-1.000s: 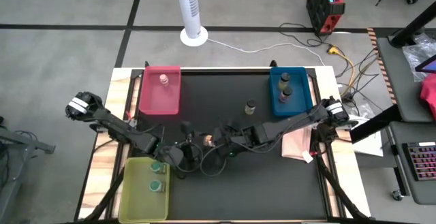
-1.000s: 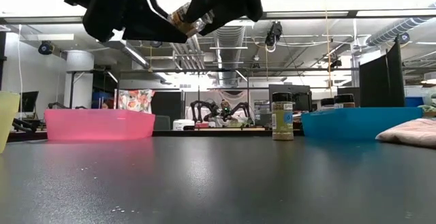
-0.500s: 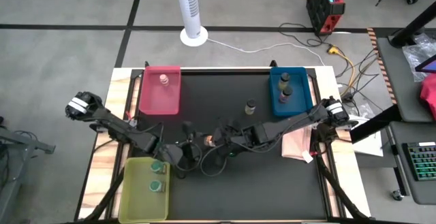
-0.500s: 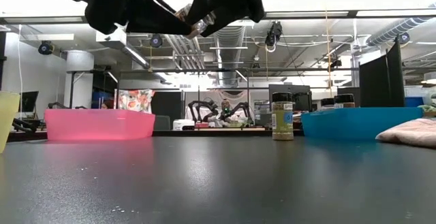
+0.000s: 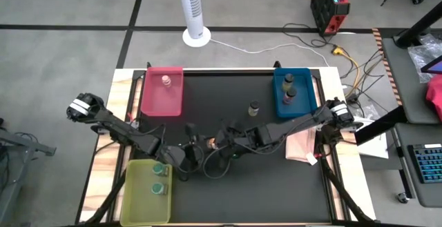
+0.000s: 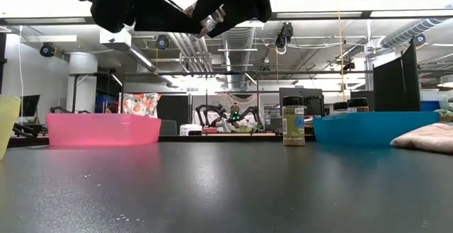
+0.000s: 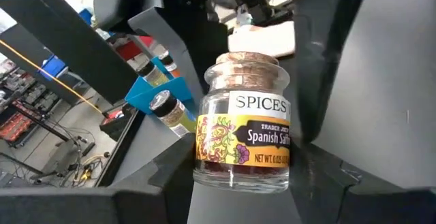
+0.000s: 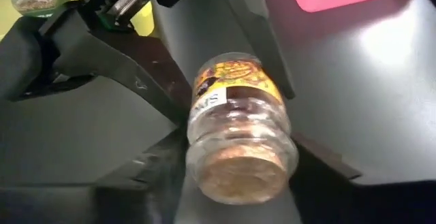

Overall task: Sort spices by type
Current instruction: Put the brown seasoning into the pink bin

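Jar handover in mid-air over the middle of the black table [image 5: 276, 179]: a cork-stoppered saffron jar [image 7: 244, 137] hangs between both claws, well above the tabletop. The left gripper [image 7: 238, 183] pinches the jar's body between its dark fingers. The right gripper [image 8: 235, 183] has its fingers either side of the cork end; whether they press or only flank it I cannot tell. Around them: one pink-topped jar [image 5: 166, 81] in the red tray [image 5: 153, 101], two dark-capped jars [image 5: 288, 87] in the blue tray [image 5: 302, 99], two green-lidded jars [image 5: 159, 179] in the yellow-green tray [image 5: 135, 199]. A lone jar [image 6: 294, 121] stands upright on the table near the blue tray. The pink cloth [image 5: 301, 146] lies at the right edge.
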Motion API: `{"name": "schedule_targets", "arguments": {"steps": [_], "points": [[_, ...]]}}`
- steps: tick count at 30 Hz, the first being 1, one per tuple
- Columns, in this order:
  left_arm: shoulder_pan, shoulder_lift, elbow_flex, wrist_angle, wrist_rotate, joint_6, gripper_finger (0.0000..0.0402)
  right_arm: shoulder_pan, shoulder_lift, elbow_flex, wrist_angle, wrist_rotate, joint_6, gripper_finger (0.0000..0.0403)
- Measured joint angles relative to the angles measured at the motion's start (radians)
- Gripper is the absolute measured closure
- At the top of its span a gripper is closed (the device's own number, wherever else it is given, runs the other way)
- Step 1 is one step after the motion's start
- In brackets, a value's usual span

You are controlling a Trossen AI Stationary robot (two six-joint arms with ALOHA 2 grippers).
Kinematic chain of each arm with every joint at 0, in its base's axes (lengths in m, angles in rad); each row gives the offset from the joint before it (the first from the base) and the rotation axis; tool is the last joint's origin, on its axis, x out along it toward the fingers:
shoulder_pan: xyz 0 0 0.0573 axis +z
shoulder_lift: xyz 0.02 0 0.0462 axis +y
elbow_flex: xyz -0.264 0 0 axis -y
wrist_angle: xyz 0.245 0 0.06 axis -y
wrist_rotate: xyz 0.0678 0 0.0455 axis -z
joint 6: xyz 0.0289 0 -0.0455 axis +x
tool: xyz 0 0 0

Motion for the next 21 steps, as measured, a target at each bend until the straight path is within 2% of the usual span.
{"name": "schedule_targets", "arguments": {"steps": [3,6,9,14,17,21], "points": [[-0.001,-0.002,-0.020,0.045,-0.009,0.000,0.0225,0.004,-0.014,0.000,-0.001,0.000,-0.006,0.0124],[-0.003,-0.005,-0.054,0.123,-0.008,0.001,0.0225,0.017,-0.044,0.000,-0.012,0.001,-0.010,0.0090],[-0.012,-0.012,-0.102,0.270,0.037,0.032,0.0225,0.044,-0.097,-0.006,-0.039,0.039,-0.022,0.0075],[-0.033,-0.027,-0.184,0.543,0.194,0.102,0.0225,0.139,-0.194,-0.057,-0.052,0.228,-0.071,0.0077],[-0.034,-0.027,-0.219,0.667,0.269,0.109,0.0225,0.205,-0.239,-0.134,0.057,0.313,-0.153,0.0085],[-0.033,-0.027,-0.257,0.801,0.385,0.109,0.0225,0.252,-0.255,-0.273,0.375,0.316,-0.322,0.0097]]}}
